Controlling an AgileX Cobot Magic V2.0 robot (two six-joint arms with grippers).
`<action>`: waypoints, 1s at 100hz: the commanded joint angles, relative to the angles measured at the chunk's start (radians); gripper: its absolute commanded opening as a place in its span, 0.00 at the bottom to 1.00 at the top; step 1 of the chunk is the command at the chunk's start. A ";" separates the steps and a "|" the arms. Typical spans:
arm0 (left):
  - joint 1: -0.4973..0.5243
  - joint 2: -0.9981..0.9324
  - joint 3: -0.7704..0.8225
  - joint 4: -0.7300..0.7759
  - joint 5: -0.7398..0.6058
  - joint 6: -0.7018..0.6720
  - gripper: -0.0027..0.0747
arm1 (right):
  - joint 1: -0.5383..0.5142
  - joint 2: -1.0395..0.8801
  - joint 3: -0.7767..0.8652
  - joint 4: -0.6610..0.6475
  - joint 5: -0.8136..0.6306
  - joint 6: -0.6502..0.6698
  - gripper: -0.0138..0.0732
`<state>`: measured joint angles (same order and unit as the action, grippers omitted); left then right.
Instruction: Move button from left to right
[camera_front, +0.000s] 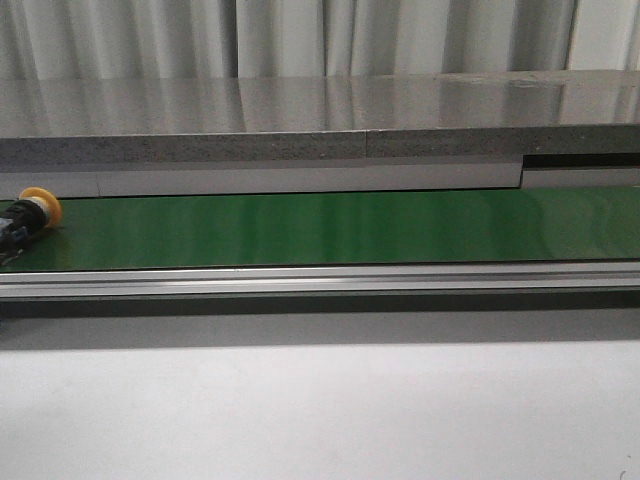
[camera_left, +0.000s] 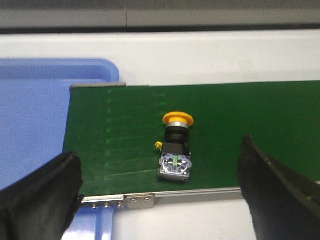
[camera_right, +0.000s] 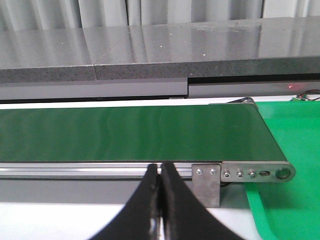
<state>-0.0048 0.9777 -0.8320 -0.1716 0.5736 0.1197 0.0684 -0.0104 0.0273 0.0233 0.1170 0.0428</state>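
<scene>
The button (camera_left: 175, 148) is lying on its side at the left end of the green conveyor belt (camera_front: 330, 228), nearer the belt's front edge, yellow cap pointing toward the far edge. My left gripper (camera_left: 160, 192) is hovering over it with the jaws spread wide, one finger on each side and neither touching it. A blue tray (camera_left: 35, 125) is sitting past the belt's left end. My right gripper (camera_right: 161, 200) is hanging in front of the belt's right end, jaws pressed together on nothing, beside a green tray (camera_right: 295, 135).
</scene>
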 joint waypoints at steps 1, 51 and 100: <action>-0.042 -0.154 0.071 -0.022 -0.165 0.003 0.82 | 0.002 -0.020 -0.015 -0.005 -0.076 -0.003 0.08; -0.102 -0.746 0.533 -0.022 -0.349 0.003 0.82 | 0.002 -0.020 -0.015 -0.005 -0.076 -0.003 0.08; -0.102 -0.787 0.608 -0.022 -0.514 0.003 0.77 | 0.002 -0.020 -0.015 -0.005 -0.076 -0.003 0.08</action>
<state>-0.0990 0.1813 -0.1966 -0.1810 0.1450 0.1197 0.0684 -0.0104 0.0273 0.0233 0.1170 0.0428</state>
